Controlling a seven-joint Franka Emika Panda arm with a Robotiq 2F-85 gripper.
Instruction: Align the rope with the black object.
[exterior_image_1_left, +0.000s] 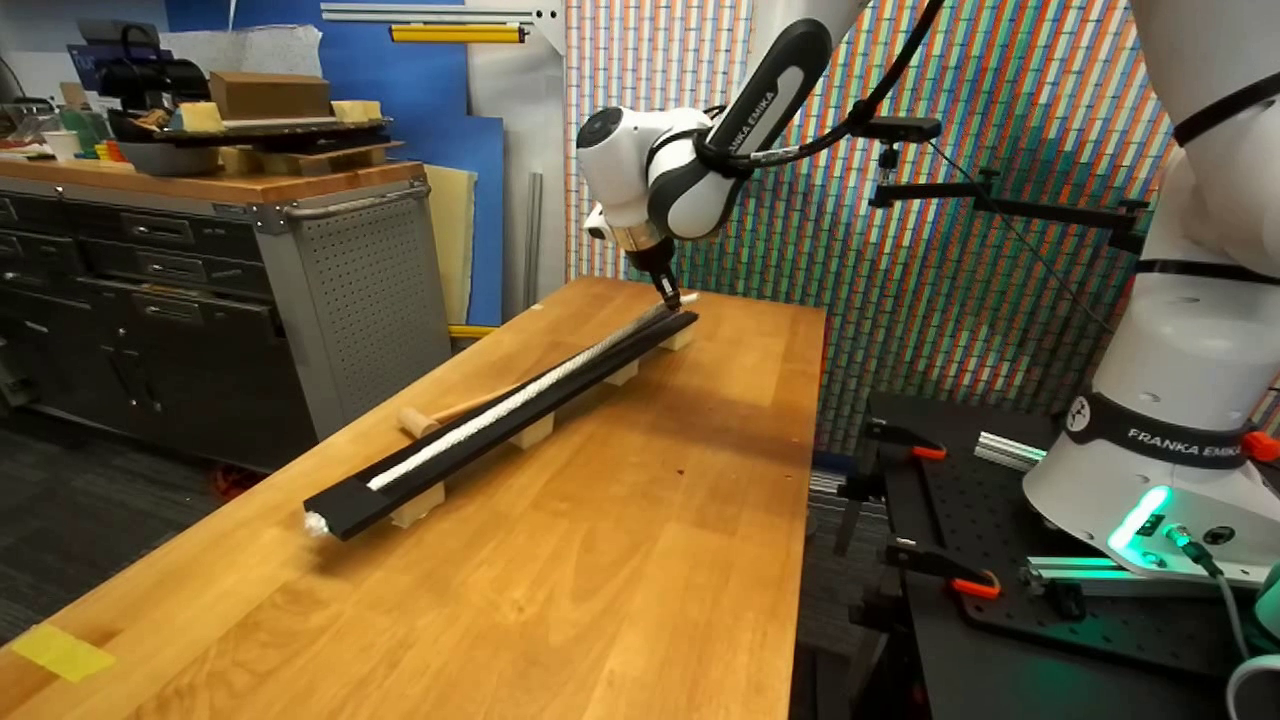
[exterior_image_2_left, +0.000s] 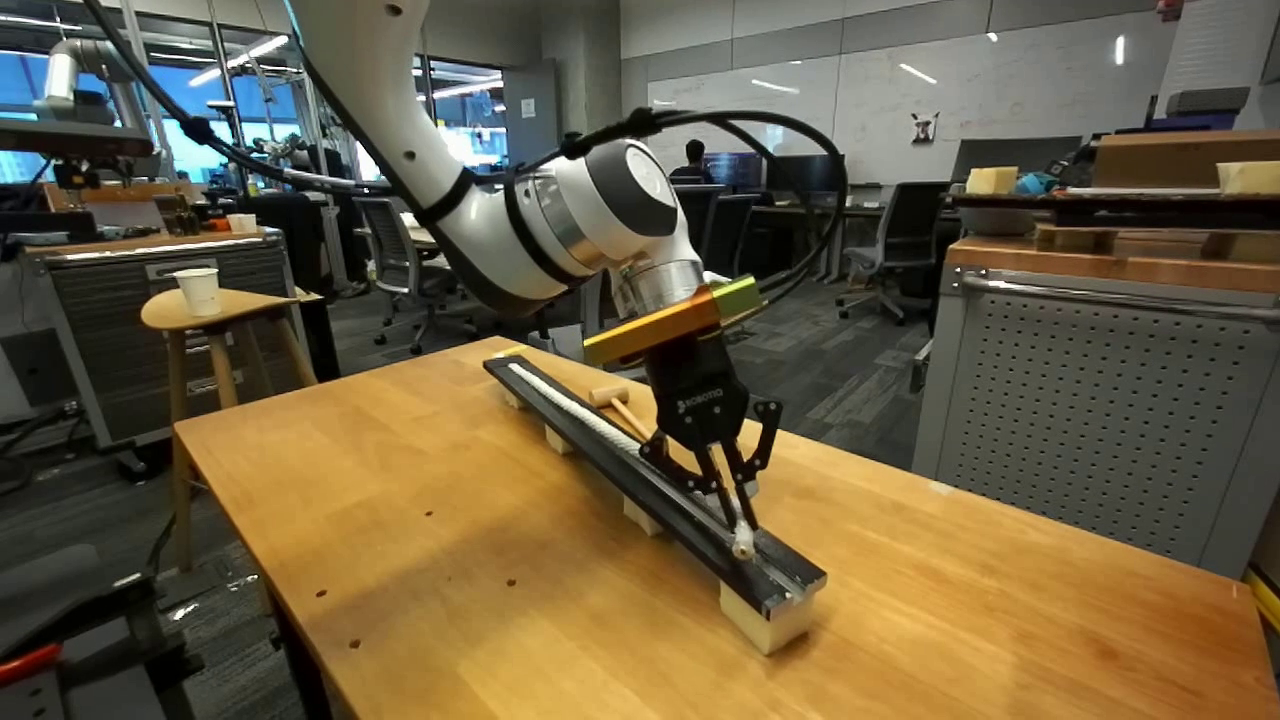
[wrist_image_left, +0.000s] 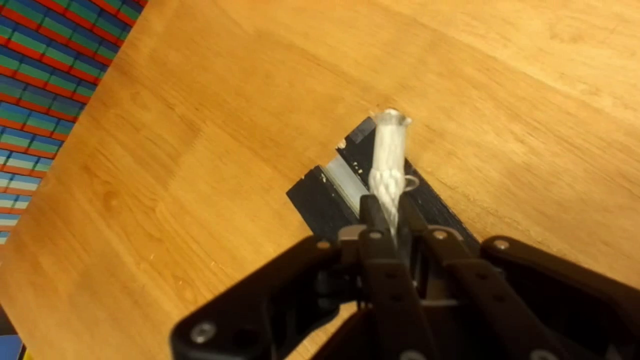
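The black object (exterior_image_1_left: 540, 402) is a long grooved bar raised off the table on blocks; it also shows in an exterior view (exterior_image_2_left: 650, 490). The white rope (exterior_image_1_left: 500, 408) lies along the groove for most of the bar, also visible in an exterior view (exterior_image_2_left: 575, 407). My gripper (exterior_image_2_left: 742, 525) is at one end of the bar, shut on the rope near its tip, with the fingers pointing down (exterior_image_1_left: 672, 302). In the wrist view the fingertips (wrist_image_left: 389, 205) pinch the rope (wrist_image_left: 390, 150). Its end sticks out past them, angled across the pale groove of the bar (wrist_image_left: 320, 200).
Pale blocks (exterior_image_2_left: 765, 620) stand under the bar. A wooden mallet (exterior_image_1_left: 420, 420) lies close beside the bar, also seen in an exterior view (exterior_image_2_left: 608, 396). The wooden table (exterior_image_1_left: 640, 560) carries yellow tape (exterior_image_1_left: 65, 650) at a corner. A cabinet (exterior_image_1_left: 370, 280) stands beyond the table.
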